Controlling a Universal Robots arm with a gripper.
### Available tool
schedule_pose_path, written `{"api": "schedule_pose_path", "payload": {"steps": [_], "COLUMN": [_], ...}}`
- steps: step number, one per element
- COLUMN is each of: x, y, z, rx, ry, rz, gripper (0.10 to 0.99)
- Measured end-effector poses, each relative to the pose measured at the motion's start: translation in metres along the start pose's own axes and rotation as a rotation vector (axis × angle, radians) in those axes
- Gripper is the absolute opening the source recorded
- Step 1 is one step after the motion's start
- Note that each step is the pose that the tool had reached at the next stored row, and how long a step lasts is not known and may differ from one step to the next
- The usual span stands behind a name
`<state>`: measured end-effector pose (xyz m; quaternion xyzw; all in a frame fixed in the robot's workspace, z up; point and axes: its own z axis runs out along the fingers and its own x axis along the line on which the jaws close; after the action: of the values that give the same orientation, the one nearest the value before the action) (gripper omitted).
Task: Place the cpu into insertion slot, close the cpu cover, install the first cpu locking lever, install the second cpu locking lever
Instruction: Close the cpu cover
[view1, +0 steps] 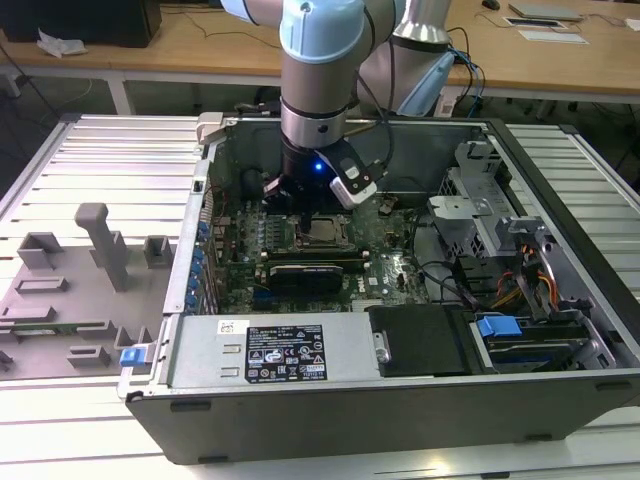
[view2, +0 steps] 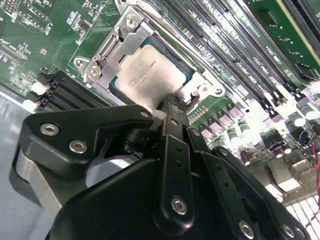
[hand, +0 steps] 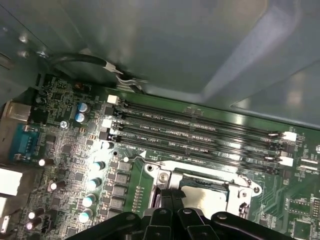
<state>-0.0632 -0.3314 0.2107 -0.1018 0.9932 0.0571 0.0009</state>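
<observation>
Gripper (view2: 172, 104) low inside open computer case (view1: 200, 350), jaws together, tips down at one corner of cpu (view2: 150, 75). Cpu lies flat on green motherboard (view2: 40, 30), cpu cover (view2: 107, 55) down around it, silver top showing through window. Long black memory slots (hand: 200, 132) just beside.
</observation>
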Motion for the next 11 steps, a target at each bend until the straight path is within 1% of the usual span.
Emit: {"api": "schedule_pose_path", "payload": {"steps": [3,4,6,8,10,11], "x": [-0.0001,-0.0002,-0.0002,-0.0002,-0.0001,-0.0012], "y": [0.0009,0.0010,0.0010,0.0010,0.0003,-0.0017], "z": [-0.0075,-0.0087,-0.0087,-0.0088,-0.0089,-0.0091], "rx": [0.000,0.000,0.002,0.010,0.011,0.011], "ry": [0.0000,0.0001,0.0005,0.0024,0.0026,0.0026], "rz": [0.000,0.000,0.000,0.000,0.000,0.000], "gripper": [0.106,0.106,0.106,0.106,0.106,0.106]}}
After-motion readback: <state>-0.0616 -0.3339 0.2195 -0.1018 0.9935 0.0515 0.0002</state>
